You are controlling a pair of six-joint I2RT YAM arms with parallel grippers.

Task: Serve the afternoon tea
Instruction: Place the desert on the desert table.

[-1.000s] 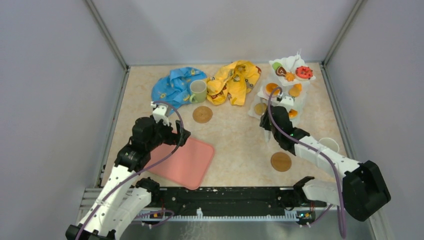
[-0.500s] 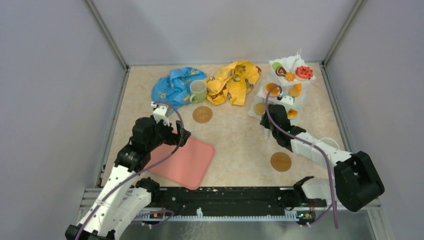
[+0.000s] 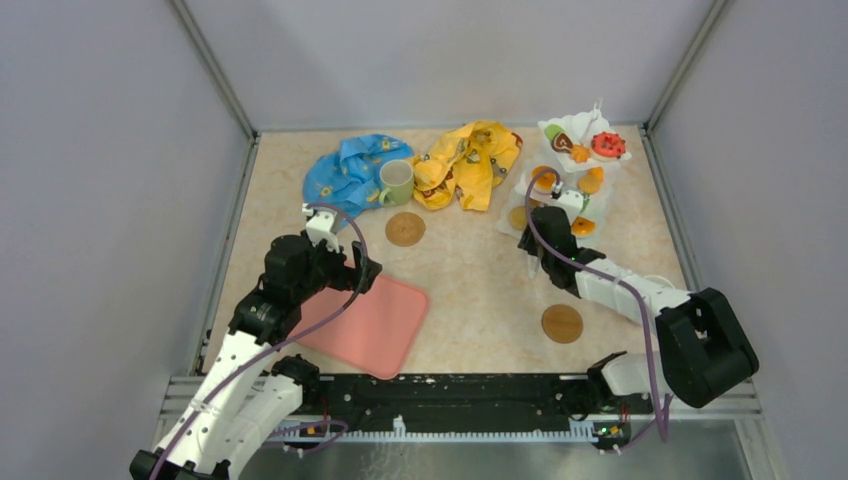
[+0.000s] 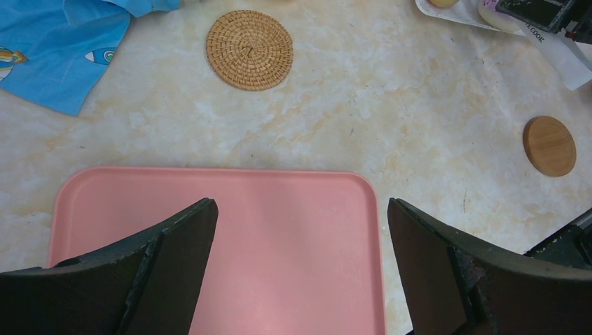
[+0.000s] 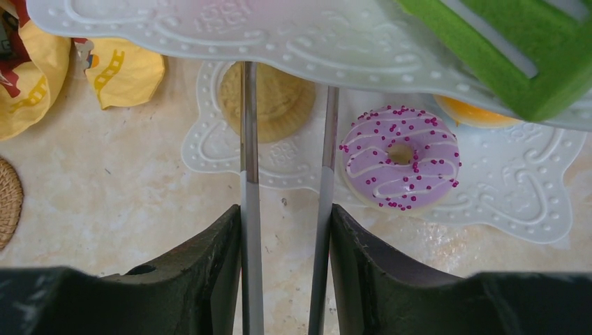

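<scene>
- Left gripper [image 4: 300,206] gapes wide above the tray [image 4: 279,279].
- Right gripper [image 5: 286,213] clamps tongs [image 5: 249,139]. Their blades reach under a stand [image 5: 230,28] tier, between a tan pastry [image 5: 276,98] and a purple donut [image 5: 400,155] on the bottom tier.

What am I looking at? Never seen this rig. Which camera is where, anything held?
Two robot arms bolted at the near edge of a table. The wide picture looks down from above and behind them; the other two come from a camera on each wrist. The left gripper, fingers open, hovers over a pink tray. The right gripper clamps thin metal tongs between its fingers, pointed at the white tiered stand, near a purple donut. Also there: green mug, woven coaster, wooden coaster, blue cloth, yellow cloth.
</scene>
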